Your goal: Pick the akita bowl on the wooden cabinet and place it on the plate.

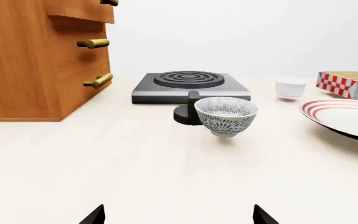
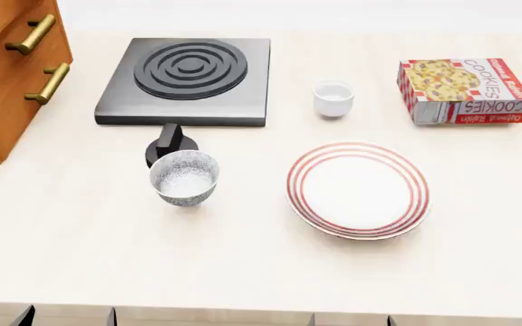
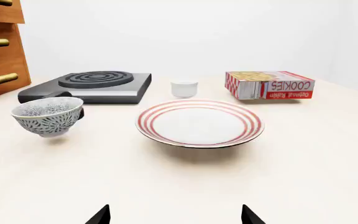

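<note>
Speckled grey-blue and white, a patterned bowl (image 2: pixel 185 177) sits upright on the pale counter (image 2: pixel 242 265), at about nine o'clock from the plate (image 2: pixel 358 189) and well apart from it. This may be only the look-alike; the akita bowl you want should be on top of the wooden cabinet (image 2: pixel 7 102), and that top lies outside every view, so you cannot confirm it.

The cabinet stands at ten o'clock from the bowl, its brass handles facing the counter. A black hotplate (image 2: pixel 188 80) lies at twelve o'clock from the bowl, its knob (image 2: pixel 168 146) just behind the bowl's rim. A plain white cup (image 2: pixel 333 98) and a cookie box (image 2: pixel 463 90) sit beyond the plate.

Your left end effector (image 1: pixel 177 215) and right end effector (image 3: pixel 175 214) both hang low near the counter's front edge, fingertips spread wide, released and holding nothing. The plate's face is bare, ready to receive.
</note>
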Robot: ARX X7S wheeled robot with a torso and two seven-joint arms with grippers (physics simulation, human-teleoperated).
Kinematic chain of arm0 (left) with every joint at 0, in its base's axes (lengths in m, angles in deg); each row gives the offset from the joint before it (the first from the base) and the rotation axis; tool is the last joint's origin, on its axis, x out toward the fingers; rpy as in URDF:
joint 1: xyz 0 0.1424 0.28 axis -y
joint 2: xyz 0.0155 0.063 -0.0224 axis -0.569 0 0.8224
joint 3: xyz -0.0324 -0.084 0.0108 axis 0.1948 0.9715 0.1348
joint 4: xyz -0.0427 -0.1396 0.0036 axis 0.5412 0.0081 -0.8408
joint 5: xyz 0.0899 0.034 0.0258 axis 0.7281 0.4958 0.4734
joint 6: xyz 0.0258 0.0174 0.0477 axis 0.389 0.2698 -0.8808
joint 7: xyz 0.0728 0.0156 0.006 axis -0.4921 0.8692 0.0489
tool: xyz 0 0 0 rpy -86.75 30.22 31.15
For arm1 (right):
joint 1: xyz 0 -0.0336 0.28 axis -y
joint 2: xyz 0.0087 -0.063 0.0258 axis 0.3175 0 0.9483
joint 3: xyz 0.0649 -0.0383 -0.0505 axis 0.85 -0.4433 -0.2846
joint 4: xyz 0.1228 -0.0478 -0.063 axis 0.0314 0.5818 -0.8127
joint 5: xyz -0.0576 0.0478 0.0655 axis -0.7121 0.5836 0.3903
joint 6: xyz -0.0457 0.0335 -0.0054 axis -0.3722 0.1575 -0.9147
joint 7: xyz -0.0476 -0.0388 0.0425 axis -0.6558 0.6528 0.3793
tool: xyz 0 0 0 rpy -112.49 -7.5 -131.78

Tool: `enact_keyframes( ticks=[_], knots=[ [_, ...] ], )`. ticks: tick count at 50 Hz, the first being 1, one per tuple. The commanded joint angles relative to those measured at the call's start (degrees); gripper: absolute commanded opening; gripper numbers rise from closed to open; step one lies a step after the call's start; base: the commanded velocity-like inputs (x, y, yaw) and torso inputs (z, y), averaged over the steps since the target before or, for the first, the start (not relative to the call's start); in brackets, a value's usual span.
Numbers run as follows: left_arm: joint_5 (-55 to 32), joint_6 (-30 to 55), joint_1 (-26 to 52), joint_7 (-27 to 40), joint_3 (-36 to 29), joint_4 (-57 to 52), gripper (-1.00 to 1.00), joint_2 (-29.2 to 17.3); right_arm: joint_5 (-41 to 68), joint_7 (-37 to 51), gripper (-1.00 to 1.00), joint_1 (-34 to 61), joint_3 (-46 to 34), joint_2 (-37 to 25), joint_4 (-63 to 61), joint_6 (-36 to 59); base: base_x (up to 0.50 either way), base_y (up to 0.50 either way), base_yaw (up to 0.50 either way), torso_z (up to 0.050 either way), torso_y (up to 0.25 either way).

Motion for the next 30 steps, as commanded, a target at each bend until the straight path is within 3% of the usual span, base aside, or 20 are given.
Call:
enact_keyframes(
  ticks=[1,18,24,30],
  knots=[
    [-1.21,-0.24,-0.17,1.3,-0.81,-0.19,1.0,-0.81,1.25,0.59,1.0,-0.29,-1.21,-0.96,-0.18,-0.22,0.0,0.0,0.0,0.0,0.0],
    [-9.35,3.99,0.4,1.05,-2.32,-1.32,1.0,-3.22,4.22,4.59,1.0,-1.5,-2.8,-2.86,-2.33,-2.39,0.0,0.0,0.0,0.0,0.0],
    [-4.96,4.32,-0.94,4.87,-4.3,-7.58,1.0,-3.96,6.1,6.83,1.0,-3.12,-1.81,-3.32,-10.93,-1.03,0.0,0.0,0.0,0.0,0.0],
    [-10.27,3.8,-1.46,2.81,-3.94,-12.36,1.0,-4.3,3.11,11.4,1.0,-3.46,-2.08,-3.75,-19.01,4.14,0.0,0.0,0.0,0.0,0.0]
  ],
)
